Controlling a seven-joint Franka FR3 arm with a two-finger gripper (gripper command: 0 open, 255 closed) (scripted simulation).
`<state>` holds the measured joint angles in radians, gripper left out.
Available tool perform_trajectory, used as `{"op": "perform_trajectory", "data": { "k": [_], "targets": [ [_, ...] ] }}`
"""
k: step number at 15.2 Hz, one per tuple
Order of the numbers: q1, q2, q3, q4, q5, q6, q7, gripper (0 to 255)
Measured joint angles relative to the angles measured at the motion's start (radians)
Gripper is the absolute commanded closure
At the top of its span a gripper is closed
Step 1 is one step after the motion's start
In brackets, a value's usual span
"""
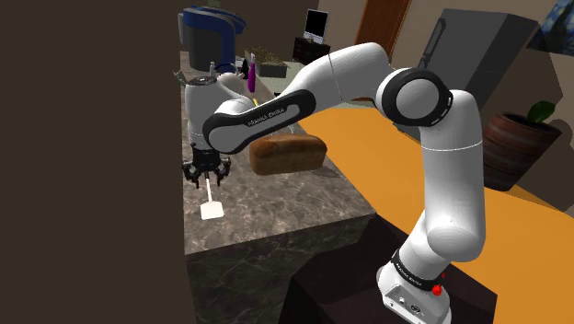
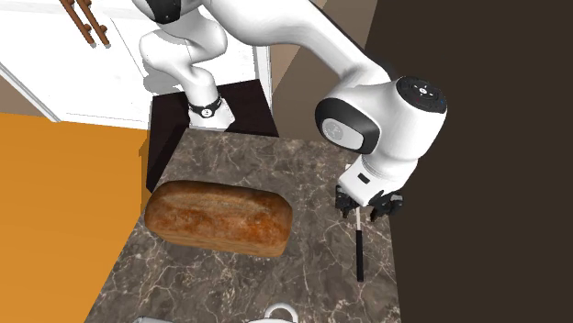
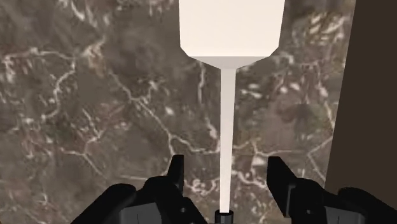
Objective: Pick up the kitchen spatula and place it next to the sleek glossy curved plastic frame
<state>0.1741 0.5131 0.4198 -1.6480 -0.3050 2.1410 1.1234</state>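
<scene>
The spatula (image 1: 212,206) lies flat on the dark marble counter (image 1: 276,207), white blade toward the stand, thin white shaft leading to a black handle (image 2: 359,257). My gripper (image 1: 204,175) hangs straight down just over the shaft, near the counter's wall-side edge. In the wrist view the spatula (image 3: 227,95) runs between my gripper (image 3: 228,170), whose fingers (image 3: 177,173) stand apart on either side without touching it, so it is open. In the second exterior view the gripper (image 2: 367,209) covers the blade end. I cannot make out the curved plastic frame among the small items at the counter's far end.
A brown bread loaf (image 1: 288,153) lies across the counter beside the gripper, also the loaf (image 2: 219,217) in the second exterior view. A dark wall (image 2: 477,229) runs close along the spatula's side. A purple bottle (image 1: 251,75) and a blue-topped appliance (image 1: 212,23) stand at the far end.
</scene>
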Motion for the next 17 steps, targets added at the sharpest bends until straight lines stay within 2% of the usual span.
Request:
{"op": "perform_trajectory", "data": {
  "k": [9, 17],
  "targets": [
    [0.0, 0.0, 0.0, 0.0, 0.0, 0.0, 0.0, 255],
    [-0.006, -0.04, 0.012, 0.032, 0.023, -0.068, -0.017, 255]
  ]
}}
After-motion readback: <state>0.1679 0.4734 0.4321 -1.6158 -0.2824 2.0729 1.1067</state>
